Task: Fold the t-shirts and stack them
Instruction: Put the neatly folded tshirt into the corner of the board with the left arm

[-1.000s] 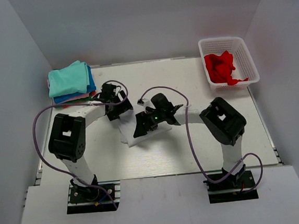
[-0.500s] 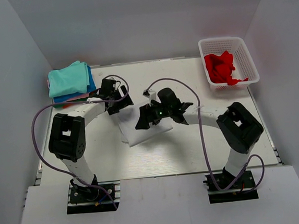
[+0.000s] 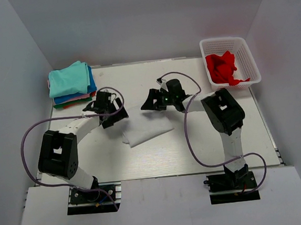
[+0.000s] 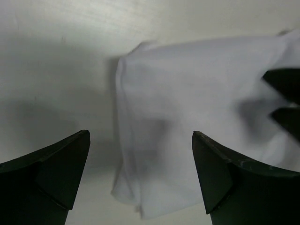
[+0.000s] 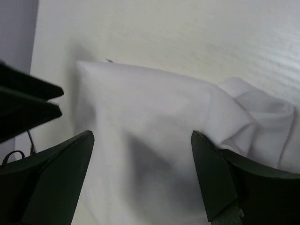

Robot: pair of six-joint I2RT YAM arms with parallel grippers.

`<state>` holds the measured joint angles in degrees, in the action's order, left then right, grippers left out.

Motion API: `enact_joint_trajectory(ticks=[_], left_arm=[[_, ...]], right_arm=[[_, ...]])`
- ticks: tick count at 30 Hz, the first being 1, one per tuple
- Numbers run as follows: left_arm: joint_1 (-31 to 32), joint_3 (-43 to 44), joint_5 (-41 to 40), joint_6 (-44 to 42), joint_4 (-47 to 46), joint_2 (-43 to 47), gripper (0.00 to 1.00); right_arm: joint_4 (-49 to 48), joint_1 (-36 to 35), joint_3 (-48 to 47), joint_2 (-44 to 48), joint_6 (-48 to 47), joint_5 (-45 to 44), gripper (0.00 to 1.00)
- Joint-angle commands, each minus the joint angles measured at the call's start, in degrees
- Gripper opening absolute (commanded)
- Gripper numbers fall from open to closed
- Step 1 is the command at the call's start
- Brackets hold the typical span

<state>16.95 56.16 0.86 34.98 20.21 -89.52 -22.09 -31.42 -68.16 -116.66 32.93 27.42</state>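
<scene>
Table (image 3: 196, 150), seen from above, with both arms reaching in from its near edge. At its middle lies the white t-shirt (image 3: 147, 129), already folded to a compact oblong, with a looser bunched lobe at one end (image 5: 262, 117). We judge the step in hand to be taking up this packet for stacking. To do it well, we would seize all layers together at opposite edges, bite low against the table, and lift both sides evenly so that the fold does not spill open. The bunched end needs most care.

At the far-left corner sits the stack of folded t-shirts (image 3: 70, 82), teal on top, well apart from the white one. At the far-right corner stands the basket (image 3: 251, 61) holding the crumpled red t-shirt (image 3: 221, 68).

The left gripper (image 3: 112, 111) stands at the shirt's left edge, jaws spread wide and empty; in its wrist view (image 4: 140, 134) that edge lies between the fingers. The right gripper (image 3: 150, 102) hangs over the shirt's far edge, likewise spread wide and empty, with the cloth lying between its fingers (image 5: 142, 134). We cannot tell whether either touches the cloth.
</scene>
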Motion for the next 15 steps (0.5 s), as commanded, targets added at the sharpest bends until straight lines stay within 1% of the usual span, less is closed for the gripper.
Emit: enact_joint_trajectory(ticks=[1,4,6,7,9,10,11,13,14,15], left_arm=[[0.36,-5.0,0.81,1.4,2.12,3.2,1.0],[0.89,-7.73,3.08,2.11,1.25,3.21,1.0],[0.89,-8.52,5.19,2.11,-0.51,1.37,1.0],[0.89,-9.22,5.2,2.11,-1.56,0.75,1.0],[0.89,-9.93,5.73,2.11,-2.44,-0.57,0.99],[0.89,-10.63,6.86,2.11,-3.58,-2.05,0.96],[1.41,-11.5,8.7,2.11,-4.73,-2.68,0.91],[2.03,-12.22,11.43,2.11,-8.24,-5.05,0.83],[2.03,-12.22,11.44,2.11,-8.86,-6.01,0.75],[2.56,-12.22,12.22,2.11,-8.87,-6.98,0.72]], right_arm=[[-4.19,0.74,-1.19,-4.18,4.6,3.52,0.9],[-3.84,1.1,-1.18,-4.72,4.69,3.08,0.9],[-2.97,1.1,-0.92,-3.67,3.3,2.12,0.9],[-2.35,1.27,-0.66,-1.31,2.94,1.94,0.9],[-0.77,1.27,-0.48,0.46,0.92,0.45,0.9],[-0.24,1.1,0.3,2.38,0.65,0.09,0.9],[0.02,1.36,0.22,4.23,-0.14,-0.87,0.9],[1.25,1.27,1.27,7.67,-1.11,-2.28,0.9],[1.52,1.45,1.45,8.63,-0.85,-2.54,0.9],[1.69,1.62,1.8,10.38,-0.93,-2.46,0.9]])
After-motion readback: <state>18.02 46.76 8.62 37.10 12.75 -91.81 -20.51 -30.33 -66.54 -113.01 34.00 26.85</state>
